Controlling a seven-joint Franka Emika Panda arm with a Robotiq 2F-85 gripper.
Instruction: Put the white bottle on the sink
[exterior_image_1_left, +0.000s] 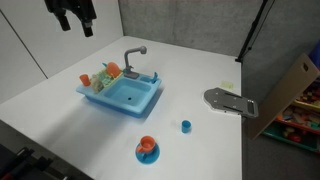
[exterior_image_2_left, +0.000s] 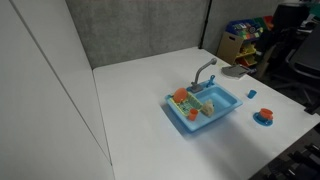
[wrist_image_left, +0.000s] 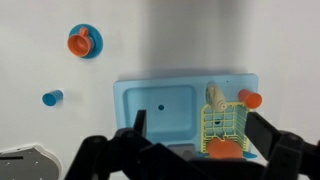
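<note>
White bottle (wrist_image_left: 213, 96), squat and cream-coloured, lies on the sink (wrist_image_left: 175, 115) by its rack (wrist_image_left: 225, 125); fingers (wrist_image_left: 139, 128) wide, empty.

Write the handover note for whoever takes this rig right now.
Gripper: open, empty, held high and off to one side of the sink.
Bottle: in the wrist view a cream item that looks like it lies on the sink at the top of the rack. It is too small to confirm in the exterior views.
Done: the bottle appears to be on the sink.
Left: confirm that item is the bottle; if so, nothing more.
</note>
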